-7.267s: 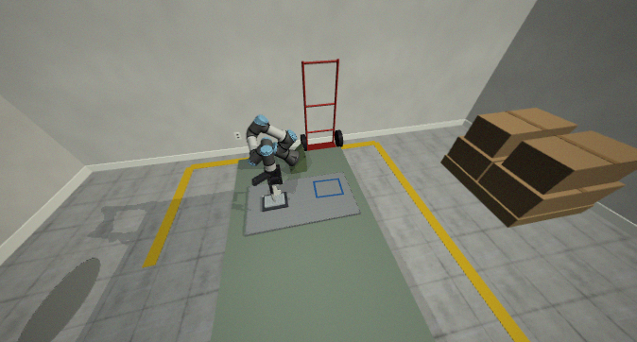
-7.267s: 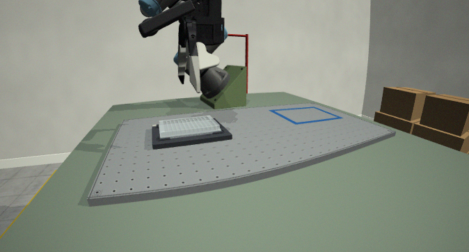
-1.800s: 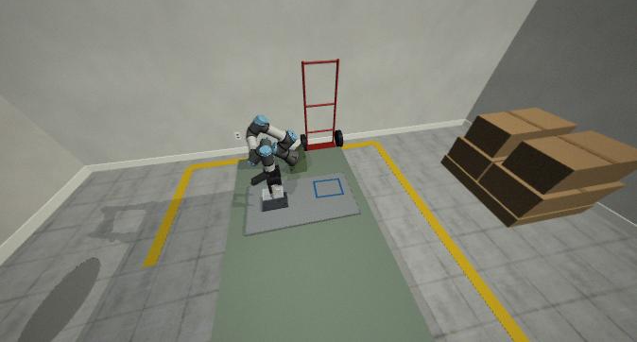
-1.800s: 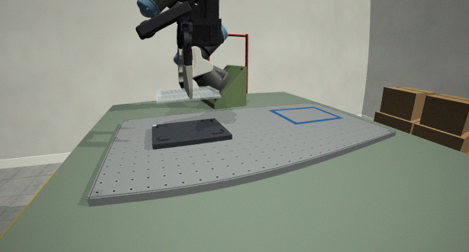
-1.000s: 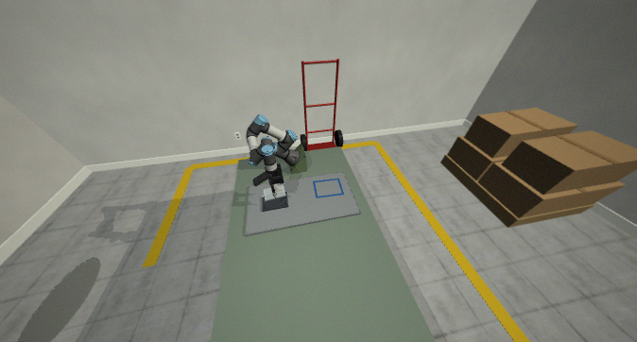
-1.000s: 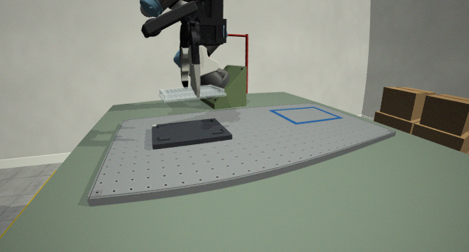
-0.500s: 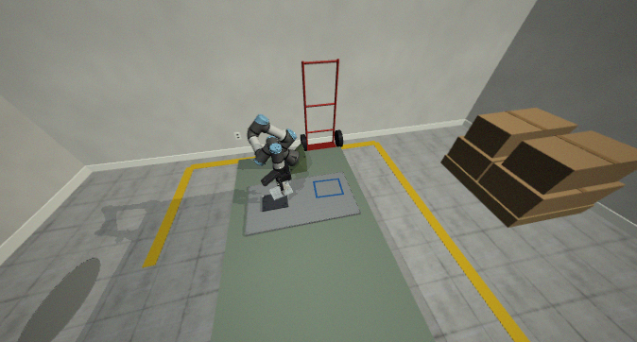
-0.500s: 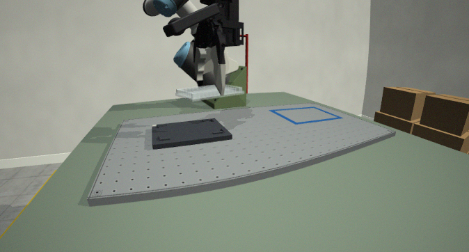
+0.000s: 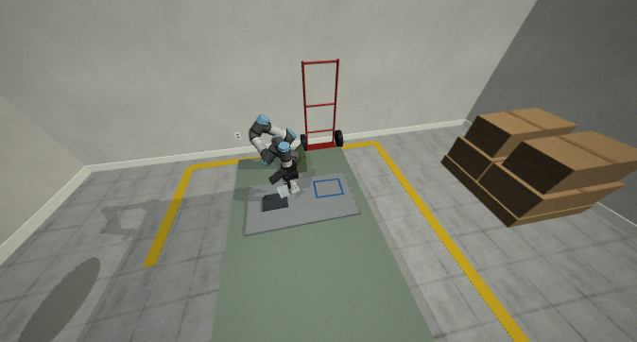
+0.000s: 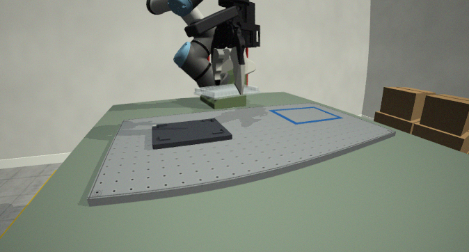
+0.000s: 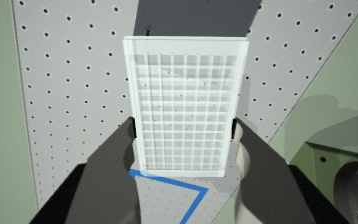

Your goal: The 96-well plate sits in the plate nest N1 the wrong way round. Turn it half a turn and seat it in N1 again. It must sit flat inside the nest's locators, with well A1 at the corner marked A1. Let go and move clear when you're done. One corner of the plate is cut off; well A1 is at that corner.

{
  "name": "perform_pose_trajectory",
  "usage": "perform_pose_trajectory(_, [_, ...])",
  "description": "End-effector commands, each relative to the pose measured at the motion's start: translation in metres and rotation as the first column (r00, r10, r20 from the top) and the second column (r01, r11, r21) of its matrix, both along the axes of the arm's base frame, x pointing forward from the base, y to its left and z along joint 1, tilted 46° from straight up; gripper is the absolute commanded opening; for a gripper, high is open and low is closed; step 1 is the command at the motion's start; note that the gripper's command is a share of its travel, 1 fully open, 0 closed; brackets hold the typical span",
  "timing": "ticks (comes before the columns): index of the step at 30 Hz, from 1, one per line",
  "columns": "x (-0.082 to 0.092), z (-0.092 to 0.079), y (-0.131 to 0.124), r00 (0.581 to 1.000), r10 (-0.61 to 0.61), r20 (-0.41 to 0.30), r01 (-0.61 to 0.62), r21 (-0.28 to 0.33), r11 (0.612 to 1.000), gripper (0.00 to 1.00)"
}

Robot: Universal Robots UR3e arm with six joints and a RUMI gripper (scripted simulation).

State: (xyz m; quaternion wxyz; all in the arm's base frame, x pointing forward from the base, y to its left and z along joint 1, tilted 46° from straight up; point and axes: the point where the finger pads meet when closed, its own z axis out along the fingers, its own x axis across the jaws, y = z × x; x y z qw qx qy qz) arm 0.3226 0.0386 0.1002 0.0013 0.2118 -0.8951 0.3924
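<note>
The end effector (image 10: 239,90) is clamped on the long sides of the clear 96-well plate (image 10: 226,90), holding it level in the air, clear of the table (image 10: 313,203). The dark nest N1 (image 10: 191,134) lies below, nearer the camera and to the left in the exterior view. The plate's long axis looks skewed relative to the nest, so I judge the half turn unfinished.

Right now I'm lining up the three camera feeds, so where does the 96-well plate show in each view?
Top: the 96-well plate is a small pale patch under the arm, just above the dark nest.
Exterior: upper centre, held by the claw, up-right of the nest.
Wrist: centre frame, between the fingers.
Shared landmark: the blue square outline.
</note>
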Motion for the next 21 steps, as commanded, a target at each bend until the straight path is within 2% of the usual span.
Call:
perform_pose_trajectory(1, [-0.002, -0.009, 0.008, 1.0, 0.0, 0.002, 0.0, 0.0, 1.0, 0.0])
perform_pose_trajectory(21, [-0.014, -0.053, 0.047, 1.0, 0.0, 0.002, 0.0, 0.001, 1.0, 0.0])
